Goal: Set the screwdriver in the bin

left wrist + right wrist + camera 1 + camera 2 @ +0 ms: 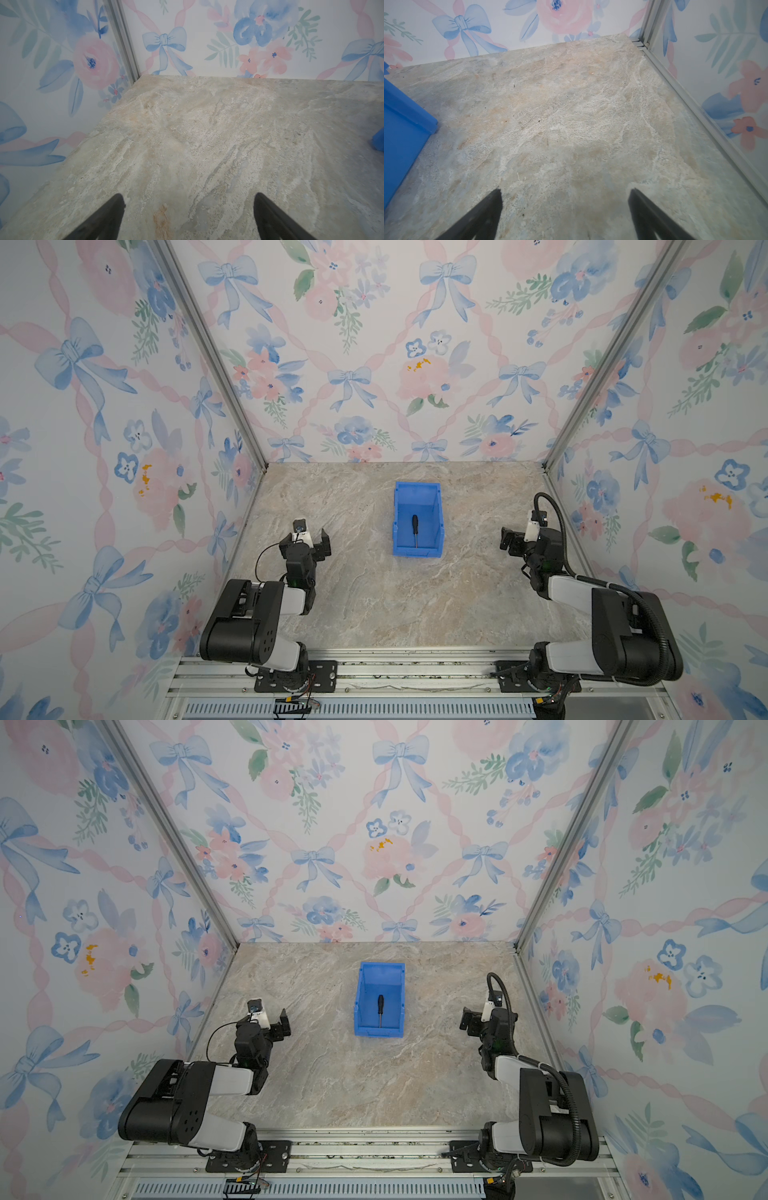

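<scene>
The bright blue bin (pixel 417 492) (pixel 381 972) stands in the middle of the marble table in both top views. The screwdriver (pixel 414 529) (pixel 380 1009) lies on the bin's floor, black handle toward the back wall and thin shaft toward the lower front lip. My left gripper (pixel 306 539) (pixel 266 1021) (pixel 189 195) hovers open and empty left of the bin. My right gripper (pixel 521 533) (pixel 482 1015) (pixel 565 190) stands open and empty to the bin's right. The wrist views show only an edge of the bin (pixel 378 141) (pixel 402 128); the screwdriver is hidden there.
Floral wallpaper walls with aluminium corner posts (pixel 216 356) (pixel 598 377) close in the table on three sides. An aluminium rail (pixel 415 676) with both arm bases runs along the front edge. Bare marble (pixel 374 593) lies between the arms and the bin.
</scene>
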`<state>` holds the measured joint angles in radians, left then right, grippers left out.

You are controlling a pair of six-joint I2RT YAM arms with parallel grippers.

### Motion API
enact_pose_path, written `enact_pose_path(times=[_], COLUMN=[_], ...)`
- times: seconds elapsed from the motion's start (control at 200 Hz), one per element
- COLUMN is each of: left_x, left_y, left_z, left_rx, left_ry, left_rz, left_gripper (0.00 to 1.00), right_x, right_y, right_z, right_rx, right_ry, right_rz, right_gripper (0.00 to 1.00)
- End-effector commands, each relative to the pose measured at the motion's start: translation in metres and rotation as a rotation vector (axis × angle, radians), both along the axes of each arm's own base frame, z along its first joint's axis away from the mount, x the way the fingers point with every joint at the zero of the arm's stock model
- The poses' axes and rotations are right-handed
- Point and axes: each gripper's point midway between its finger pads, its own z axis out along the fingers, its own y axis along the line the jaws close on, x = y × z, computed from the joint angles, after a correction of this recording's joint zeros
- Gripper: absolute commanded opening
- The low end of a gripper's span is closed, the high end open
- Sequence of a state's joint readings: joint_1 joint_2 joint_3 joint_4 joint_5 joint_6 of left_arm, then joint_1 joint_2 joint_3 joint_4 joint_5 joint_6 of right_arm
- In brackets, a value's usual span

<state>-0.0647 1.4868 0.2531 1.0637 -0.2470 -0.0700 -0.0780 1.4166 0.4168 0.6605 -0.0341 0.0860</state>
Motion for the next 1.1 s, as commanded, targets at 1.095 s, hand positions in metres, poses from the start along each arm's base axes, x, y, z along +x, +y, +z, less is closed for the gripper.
enact_pose_path(times=[1.095], left_x=[0.007], left_y=[-0.009], left_z=[0.000], left_rx=[0.019], left_ry=[-0.035], left_rz=[-0.070], left_gripper=[0.98], right_x=[0.014], right_y=[0.029], right_z=[-0.005], right_rx=[-0.095], right_ry=[-0.059], right_rz=[0.083], right_gripper=[0.97])
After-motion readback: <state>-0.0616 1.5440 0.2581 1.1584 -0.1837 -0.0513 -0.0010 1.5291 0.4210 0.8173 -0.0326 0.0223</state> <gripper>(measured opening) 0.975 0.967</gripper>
